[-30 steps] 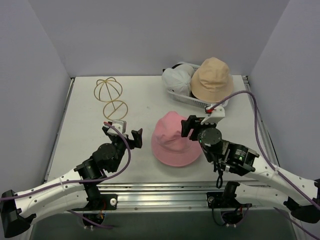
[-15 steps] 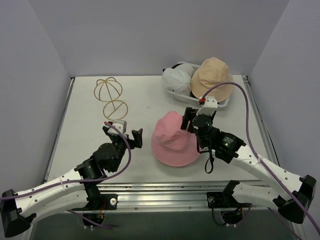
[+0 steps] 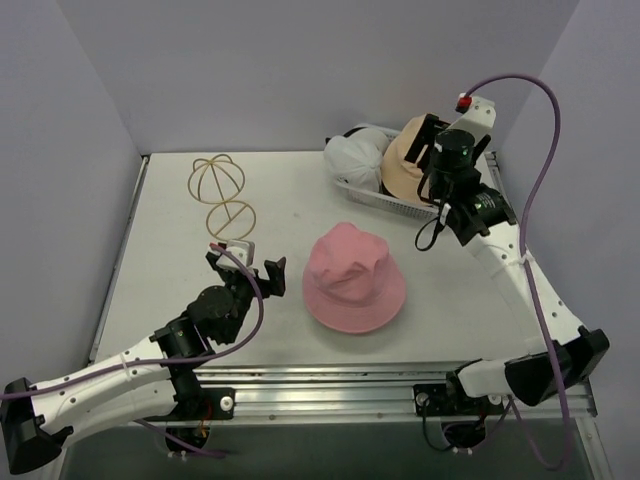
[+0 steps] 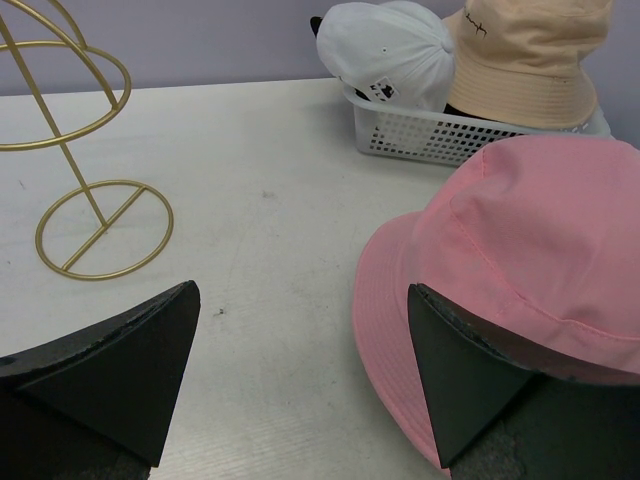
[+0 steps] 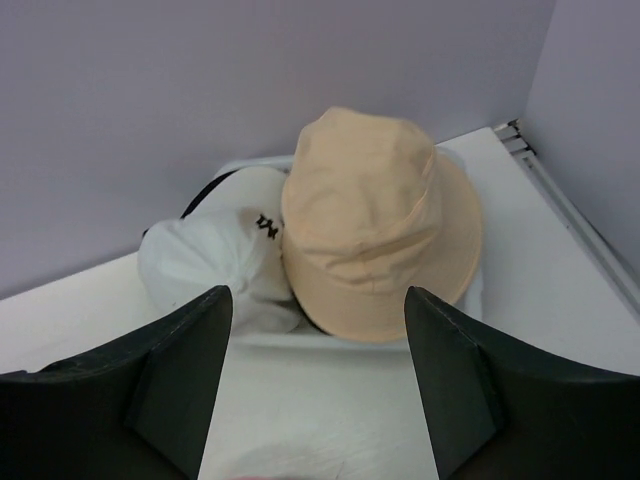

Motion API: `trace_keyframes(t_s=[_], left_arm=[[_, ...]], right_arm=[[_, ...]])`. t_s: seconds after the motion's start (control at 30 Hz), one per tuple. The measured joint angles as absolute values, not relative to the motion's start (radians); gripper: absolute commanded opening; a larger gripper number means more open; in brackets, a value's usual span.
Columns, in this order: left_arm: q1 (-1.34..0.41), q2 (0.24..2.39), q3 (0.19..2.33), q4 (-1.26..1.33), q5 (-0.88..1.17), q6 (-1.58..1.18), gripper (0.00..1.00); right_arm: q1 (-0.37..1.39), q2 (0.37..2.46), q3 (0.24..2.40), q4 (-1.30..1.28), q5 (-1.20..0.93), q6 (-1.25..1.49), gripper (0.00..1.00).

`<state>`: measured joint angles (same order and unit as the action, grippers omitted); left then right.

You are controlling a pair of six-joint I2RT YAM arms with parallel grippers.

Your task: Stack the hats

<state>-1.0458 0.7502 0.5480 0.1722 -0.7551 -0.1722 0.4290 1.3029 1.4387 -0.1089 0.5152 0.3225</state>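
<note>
A pink bucket hat (image 3: 352,278) lies crown up at the table's middle front; it also shows in the left wrist view (image 4: 530,240). A tan bucket hat (image 3: 400,170) (image 5: 375,215) and a white cap (image 3: 355,158) (image 5: 215,265) sit side by side in a white mesh basket (image 3: 385,202). Only a black sliver shows behind the white cap; the black hats are otherwise hidden. My right gripper (image 3: 432,135) (image 5: 318,300) is open and empty, raised above the tan hat. My left gripper (image 3: 245,268) (image 4: 300,300) is open and empty, raised well above the table just left of the pink hat's brim.
A gold wire dome frame (image 3: 220,190) (image 4: 70,150) with a ring base stands at the back left. The basket (image 4: 430,135) sits at the back right near the wall. Metal rails run along the table's right and front edges.
My right arm has lifted away from the pink hat and swung back and right to above the basket. The pink hat stays on the table. The left arm has not moved.
</note>
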Motion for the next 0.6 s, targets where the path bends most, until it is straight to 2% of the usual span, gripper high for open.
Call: trace_keyframes(t_s=[0.3, 0.6], left_arm=[[-1.046, 0.735, 0.548, 0.170, -0.756, -0.172, 0.94], [-1.046, 0.741, 0.548, 0.171, -0.755, -0.172, 0.94]], right_arm=[[0.198, 1.639, 1.715, -0.162, 0.375, 0.297, 0.66], [0.103, 1.831, 1.793, -0.158, 0.239, 0.275, 0.65]])
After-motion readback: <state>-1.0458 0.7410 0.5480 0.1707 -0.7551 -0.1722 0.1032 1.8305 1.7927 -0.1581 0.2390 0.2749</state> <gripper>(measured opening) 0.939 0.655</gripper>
